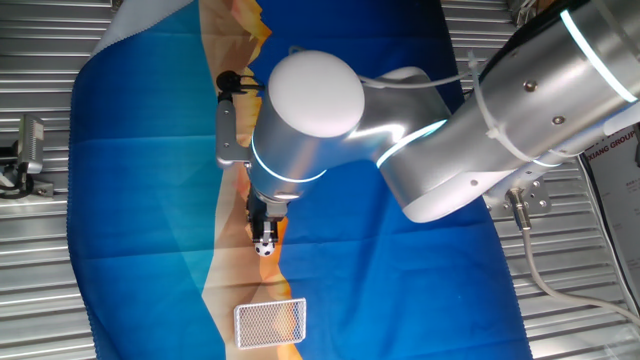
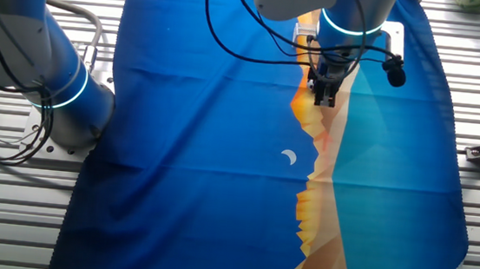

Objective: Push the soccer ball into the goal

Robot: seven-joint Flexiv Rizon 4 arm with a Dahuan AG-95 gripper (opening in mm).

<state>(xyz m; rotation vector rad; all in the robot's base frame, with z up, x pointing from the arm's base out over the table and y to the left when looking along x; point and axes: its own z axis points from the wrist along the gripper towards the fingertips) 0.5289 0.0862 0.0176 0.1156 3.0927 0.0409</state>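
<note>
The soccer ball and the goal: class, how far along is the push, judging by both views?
Done: the gripper has reached the soccer ball and sits right behind it. In hand: the ball lies on the cloth's sandy stripe, short of the goal. Left: rolling it across that gap into the net. The other fixed view shows no clear ball and little of the goal.

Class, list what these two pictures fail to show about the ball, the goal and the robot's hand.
- Ball: absent from the other fixed view, apparently hidden behind the hand.
- Goal: whole only in one fixed view; mostly hidden behind the arm in the other.
- Hand: seen shut, though it is small.
</note>
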